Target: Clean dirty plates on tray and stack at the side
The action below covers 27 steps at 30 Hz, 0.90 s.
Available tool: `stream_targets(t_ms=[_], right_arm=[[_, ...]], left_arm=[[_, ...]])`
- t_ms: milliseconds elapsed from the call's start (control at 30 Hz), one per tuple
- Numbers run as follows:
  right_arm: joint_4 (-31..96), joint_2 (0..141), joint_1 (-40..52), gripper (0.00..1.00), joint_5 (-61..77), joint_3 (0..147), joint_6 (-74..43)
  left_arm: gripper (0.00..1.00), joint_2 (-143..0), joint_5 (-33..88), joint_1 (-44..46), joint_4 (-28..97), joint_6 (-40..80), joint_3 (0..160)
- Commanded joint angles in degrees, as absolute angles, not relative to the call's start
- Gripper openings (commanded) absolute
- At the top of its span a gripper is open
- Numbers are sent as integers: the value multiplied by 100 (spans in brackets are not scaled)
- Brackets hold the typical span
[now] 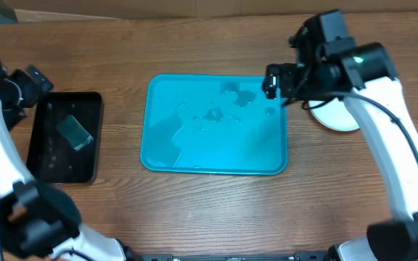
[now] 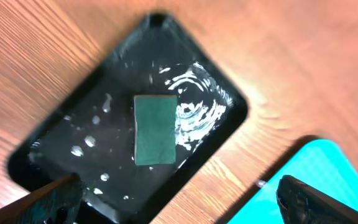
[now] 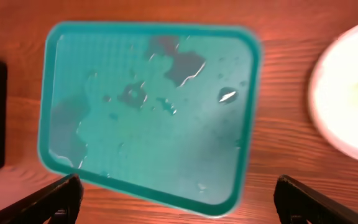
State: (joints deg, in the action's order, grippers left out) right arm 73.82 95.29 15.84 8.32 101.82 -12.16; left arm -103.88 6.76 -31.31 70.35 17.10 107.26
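Observation:
The teal tray [image 1: 194, 148] lies mid-table, wet with puddles, with no plate on it; it also shows in the right wrist view [image 3: 104, 149] and as a corner in the left wrist view [image 2: 331, 168]. A white plate [image 1: 337, 116] sits on the table right of the tray, partly under my right arm; it also shows in the right wrist view [image 3: 347, 87]. A green sponge [image 1: 73, 132] [image 2: 155, 129] lies in a black tray [image 1: 46, 156] [image 2: 98, 124] of water at the left. My left gripper [image 1: 31, 83] [image 2: 179, 205] is open and empty above the black tray. My right gripper [image 1: 273, 81] [image 3: 179, 199] is open and empty over the tray's far right corner.
Bare wood table surrounds both trays. The black tray holds droplets and rippling water around the sponge. The table's far edge runs along the top of the overhead view.

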Motion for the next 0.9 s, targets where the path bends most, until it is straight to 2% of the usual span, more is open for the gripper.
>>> stream_targets(t_ms=[0,233,400,500,633,867], right_arm=[[7454,9258,1579,100,303,10324,-1223],[7846,9109,1678,100,303,10315,-1225],[7590,8545,1730,100,163,10315,-1221],[7439,8447,1730,100,64,10315,-1199],[7494,8549,1730,100,115,10197,-1203],[7526,8385,1730,100,134,10127,-1251]], left_arm=[[100,-10182,445,-3070,7094,1566,10746],[100,-10656,447,-3076,7238,1584,10307],[100,-10582,561,-3127,7227,1584,10309],[100,-10659,226,-3068,6775,1584,10071],[100,-10919,429,-3030,6296,1581,9441],[100,-10890,690,-3103,6657,1540,9896]])
